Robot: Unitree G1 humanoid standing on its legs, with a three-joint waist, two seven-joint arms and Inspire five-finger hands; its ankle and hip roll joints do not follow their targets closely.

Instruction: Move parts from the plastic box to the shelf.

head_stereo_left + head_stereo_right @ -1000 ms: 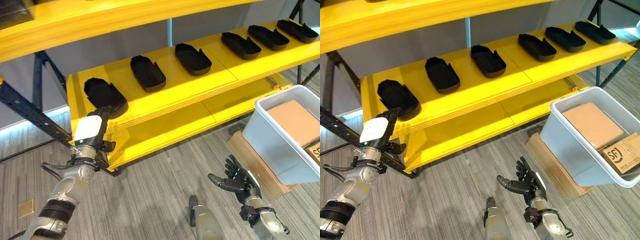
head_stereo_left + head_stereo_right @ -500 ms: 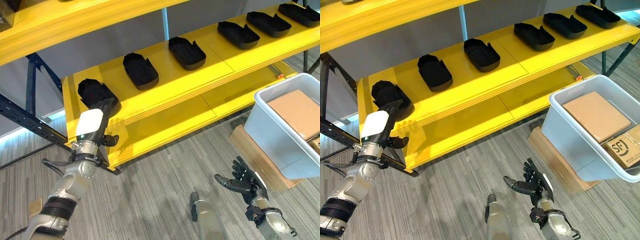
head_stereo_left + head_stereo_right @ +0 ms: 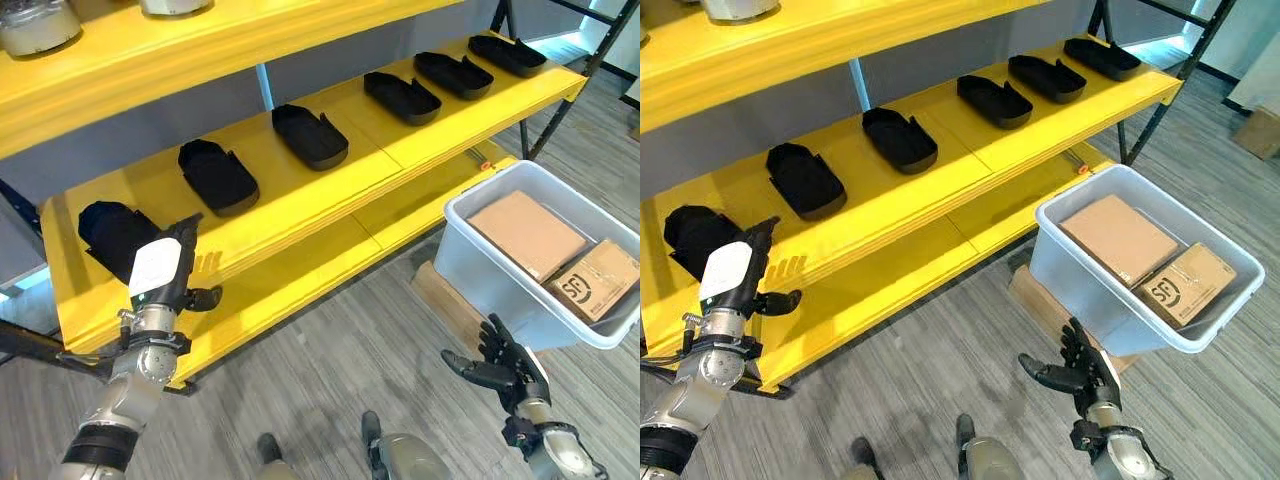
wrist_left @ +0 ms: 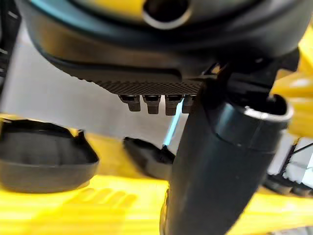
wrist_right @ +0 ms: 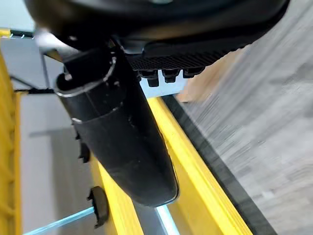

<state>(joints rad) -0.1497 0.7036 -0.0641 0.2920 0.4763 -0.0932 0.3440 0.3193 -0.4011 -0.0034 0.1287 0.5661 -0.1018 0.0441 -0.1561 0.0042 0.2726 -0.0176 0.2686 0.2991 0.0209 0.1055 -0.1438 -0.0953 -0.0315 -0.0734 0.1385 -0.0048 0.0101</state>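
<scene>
Several black shoe-shaped parts lie in a row on the yellow shelf, from the leftmost part to the far right one. My left hand, with a white cover on its back, is raised at the shelf's front edge just right of the leftmost part, fingers straight, holding nothing. The left wrist view looks past its straight fingers at the second part from the left. My right hand hangs open and spread low over the floor, below the grey plastic box. The box holds two cardboard cartons.
A lower yellow board runs under the shelf, and an upper shelf carries round silver metal parts. The plastic box stands on a cardboard carton on the grey plank floor. Dark shelf struts stand at the right end.
The whole view has swung right and closer to the box. My left hand has come slightly off the leftmost part, fingers still straight. The right hand stays open and low.
</scene>
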